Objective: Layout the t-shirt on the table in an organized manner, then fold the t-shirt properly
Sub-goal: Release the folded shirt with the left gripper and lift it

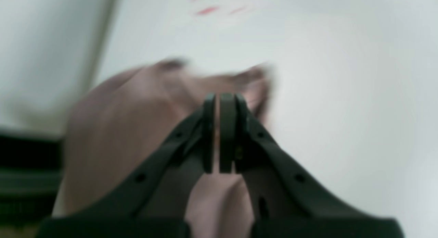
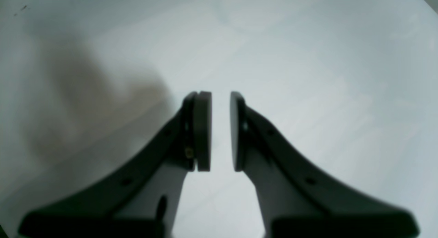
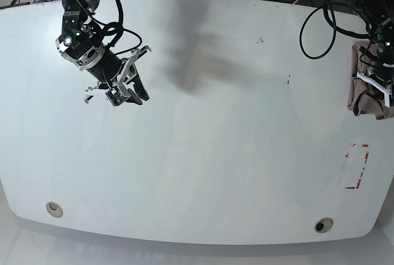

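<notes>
The t-shirt (image 3: 367, 80) sits bunched at the far right edge of the base view, at the right rim of the white bench (image 3: 209, 154), about one third of the way down the frame. It is crumpled into a compact mass, not spread flat.

Left tool (image 1: 219, 133): in the left wrist view the two pads are pressed nearly together, with a thin strip of mauve cloth between them. The tool is pinching the t-shirt (image 1: 130, 128). Cloth fills the centre and lower left of that view and shows again below the pads at the bottom centre. The view is blurred, so no seam or collar detail can be read. In the base view this tool (image 3: 381, 89) is at the right edge of the frame, directly over the bunched cloth.

Right tool (image 2: 220, 132): in the right wrist view the pads are spread, with a clear gap between them and only bare bench (image 2: 308, 60) visible through it. Nothing is gripped. In the base view this tool (image 3: 123, 92) is in the upper left of the frame, well apart from the t-shirt.

Other features in the base view:
- Red tape marks (image 3: 357, 166) form a partial rectangle at the lower right, below the t-shirt.
- Two round holes lie near the bottom edge, one at the lower left (image 3: 54, 209) and one at the lower right (image 3: 322, 224).
</notes>
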Action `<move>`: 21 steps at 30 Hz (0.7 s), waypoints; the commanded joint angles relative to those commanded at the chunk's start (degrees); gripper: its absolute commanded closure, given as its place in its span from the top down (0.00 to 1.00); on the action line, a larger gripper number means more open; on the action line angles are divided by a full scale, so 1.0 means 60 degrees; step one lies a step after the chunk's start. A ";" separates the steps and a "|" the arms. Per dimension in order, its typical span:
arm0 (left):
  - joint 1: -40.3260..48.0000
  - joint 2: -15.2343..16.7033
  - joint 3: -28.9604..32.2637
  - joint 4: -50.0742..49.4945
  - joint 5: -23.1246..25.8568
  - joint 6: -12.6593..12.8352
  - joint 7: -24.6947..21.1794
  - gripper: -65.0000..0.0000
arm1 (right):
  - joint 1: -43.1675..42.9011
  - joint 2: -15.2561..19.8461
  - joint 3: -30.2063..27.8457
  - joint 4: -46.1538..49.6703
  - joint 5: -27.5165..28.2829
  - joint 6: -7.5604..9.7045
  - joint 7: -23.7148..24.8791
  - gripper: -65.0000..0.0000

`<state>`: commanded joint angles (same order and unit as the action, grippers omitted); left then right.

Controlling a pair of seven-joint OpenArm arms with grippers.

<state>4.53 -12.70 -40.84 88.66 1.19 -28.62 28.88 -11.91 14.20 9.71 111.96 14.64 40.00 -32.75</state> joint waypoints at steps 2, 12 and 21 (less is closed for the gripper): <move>-0.0015 -0.0073 0.0015 -0.0278 -0.0015 0.0000 -0.0015 0.00 | 0.0000 -0.0015 0.0000 0.0000 0.0000 0.0000 0.0000 0.13; -0.1319 -0.0337 0.0879 -0.2784 0.0000 0.0015 -0.0630 0.00 | 0.0000 -0.0337 0.0000 0.0015 0.0000 0.0000 0.0000 0.13; -0.2022 -0.0440 0.1538 -0.2960 -0.0073 -0.0059 -0.0894 0.00 | -0.0015 -0.0410 -0.0029 0.0161 0.0000 0.0000 -0.0015 0.13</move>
<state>-7.60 -15.34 -31.60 70.90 0.75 -28.97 23.52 -12.00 11.74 9.54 112.92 14.64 40.00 -32.84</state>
